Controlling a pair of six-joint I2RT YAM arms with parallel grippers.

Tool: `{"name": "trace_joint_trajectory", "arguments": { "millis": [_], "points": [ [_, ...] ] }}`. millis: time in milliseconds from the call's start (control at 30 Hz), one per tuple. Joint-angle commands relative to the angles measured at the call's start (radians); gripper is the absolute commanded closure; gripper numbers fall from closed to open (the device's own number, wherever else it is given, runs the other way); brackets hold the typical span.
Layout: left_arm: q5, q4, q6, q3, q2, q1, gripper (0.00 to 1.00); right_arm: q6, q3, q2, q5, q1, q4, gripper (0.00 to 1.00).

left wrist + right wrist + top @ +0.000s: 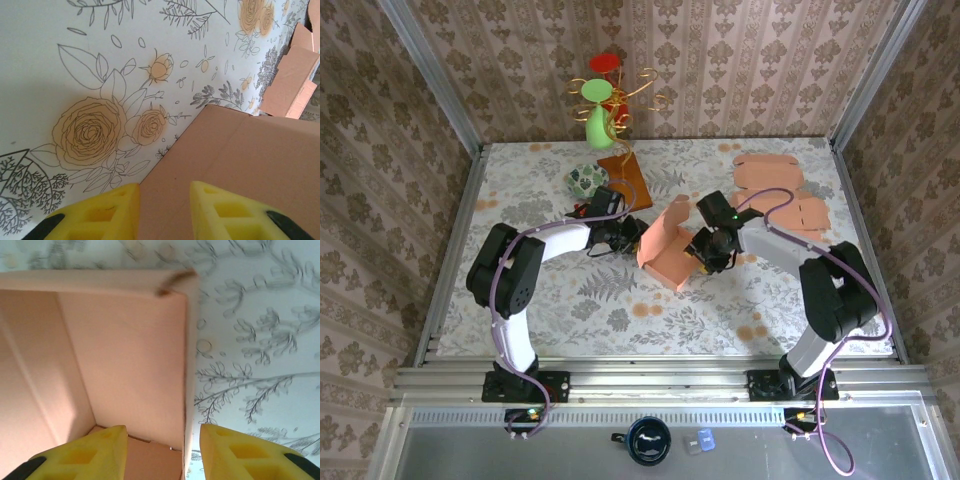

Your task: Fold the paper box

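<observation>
Task thing: the salmon-pink paper box (663,260), partly folded with its flaps standing up, sits near the middle of the white desk with the flower print (570,305), between my two hands.
Left hand: my left hand (626,238) is at the box's left side, beside its raised panel. In the left wrist view its yellow fingers (105,210) stand apart, and a flat brown panel of the box fills the gap past them. I cannot tell whether either finger touches the panel.
Right hand: my right hand (702,252) is at the box's right side. In the right wrist view it looks down into the open box. Its yellow fingers (95,450) are well apart, with the thin edge of an upright wall running down between them and closer to the right finger. The hand is clamped on nothing.
Box interior: two walls meet in a corner at the upper edge of the right wrist view, and a small torn nick shows there.
Spare blanks: a pile of flat, unfolded salmon-pink box blanks (782,195) lies on the desk's far right, well apart from the box.
Far edge: a green vase with wire flowers (599,122) stands at the back of the desk.
</observation>
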Motion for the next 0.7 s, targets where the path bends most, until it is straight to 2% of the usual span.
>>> {"name": "trace_joint_trajectory", "arguments": {
  "millis": [0, 167, 233, 333, 667],
  "points": [
    [0.018, -0.036, 0.034, 0.034, 0.016, -0.005, 0.67, -0.307, 0.045, -0.096, 0.007, -0.066, 0.054, 0.57],
    [0.016, -0.052, 0.044, 0.04, 0.012, -0.006, 0.67, -0.928, 0.089, -0.121, -0.075, -0.116, 0.031, 0.57],
    [0.016, -0.053, 0.045, 0.042, 0.014, -0.007, 0.67, -1.075, 0.083, -0.101, -0.06, -0.116, 0.016, 0.57],
    [0.015, -0.061, 0.047, 0.048, 0.018, -0.008, 0.67, -1.138, 0.078, -0.06, -0.029, -0.117, 0.03, 0.58],
    [0.013, -0.063, 0.049, 0.046, 0.019, -0.011, 0.67, -1.176, 0.164, 0.093, 0.016, -0.099, 0.026, 0.52]
  ]
}}
